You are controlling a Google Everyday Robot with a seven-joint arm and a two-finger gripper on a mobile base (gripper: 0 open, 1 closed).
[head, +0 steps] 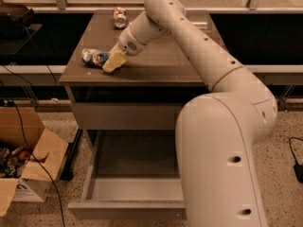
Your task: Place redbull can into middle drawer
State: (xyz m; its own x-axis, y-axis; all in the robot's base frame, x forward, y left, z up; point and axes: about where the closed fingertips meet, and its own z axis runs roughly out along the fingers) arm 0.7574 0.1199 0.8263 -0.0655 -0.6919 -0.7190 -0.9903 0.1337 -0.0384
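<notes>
On the left part of the brown tabletop (165, 67), near its front edge, the redbull can (93, 57) lies on its side, with blue and silver showing and its length running left to right. The gripper (114, 61) sits just at the can's right end, and its pale yellowish tip slants down and to the left toward the surface. From this angle the tip overlaps the can's right end, so the two look to be touching. Whether the gripper is apart, together or clamped on the can cannot be told, because its tip reads as one wedge. The white arm (189, 46) reaches in from the right foreground, crossing the tabletop diagonally.

Below the tabletop a plain grey drawer front (125, 116) sits closed. Under it the middle drawer (125, 210) stands pulled out toward the camera, its grey floor and low side walls showing, well apart from the can. A second can (119, 17) lies at the back of the tabletop. A cardboard box (35, 167) stands on the floor to the left.
</notes>
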